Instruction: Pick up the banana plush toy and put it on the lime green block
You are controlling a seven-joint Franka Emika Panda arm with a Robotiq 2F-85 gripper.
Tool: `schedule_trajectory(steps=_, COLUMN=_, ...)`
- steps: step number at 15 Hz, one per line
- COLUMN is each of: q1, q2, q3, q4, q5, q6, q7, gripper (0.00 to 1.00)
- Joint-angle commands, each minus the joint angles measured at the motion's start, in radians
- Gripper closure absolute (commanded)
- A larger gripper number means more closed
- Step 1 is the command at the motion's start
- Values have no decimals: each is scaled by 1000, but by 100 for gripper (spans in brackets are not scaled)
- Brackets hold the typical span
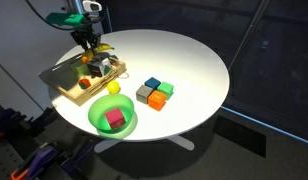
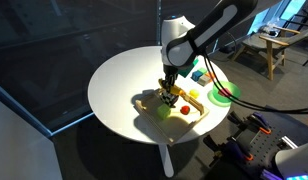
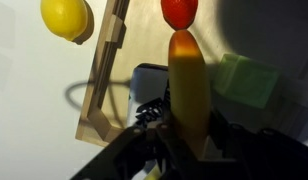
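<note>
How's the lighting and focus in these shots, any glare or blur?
In an exterior view the white table is brightly lit against dark surroundings; in the wrist view hard shadows cross the tray, and the banana plush toy looks soft.

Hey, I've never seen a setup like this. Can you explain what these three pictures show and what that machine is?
It is a robot arm with a two-fingered gripper at its end. Two pictures come from cameras standing beside a round white table; the third comes from a camera on the arm's wrist, looking past the gripper. On the table are a wooden tray, a lemon, a green bowl holding a magenta cube, and small cubes, including the lime green block. In the wrist view the banana plush toy lies between the gripper's fingers; it is gripped and held above the table.
</note>
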Motion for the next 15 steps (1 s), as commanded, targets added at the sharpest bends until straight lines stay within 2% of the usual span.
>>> schedule_trajectory(steps=1, q1=-2, q2=0, q3=2, q4=2, q5=-1, q6=-3, q7=0, gripper=61)
schedule_trajectory(steps=6, q1=-2, q2=0, q3=3, q4=1, q5=-1, q6=-3, q7=-2, gripper=61)
schedule_trajectory(steps=7, q1=5, q2=1, q3=0, q4=2, q5=-13, q6=-5, q7=4, gripper=86)
schedule_trajectory(steps=15, q1=88, q2=15, q3=-3, q4=-9, q5=-118, q6=-1, q7=32, gripper=86)
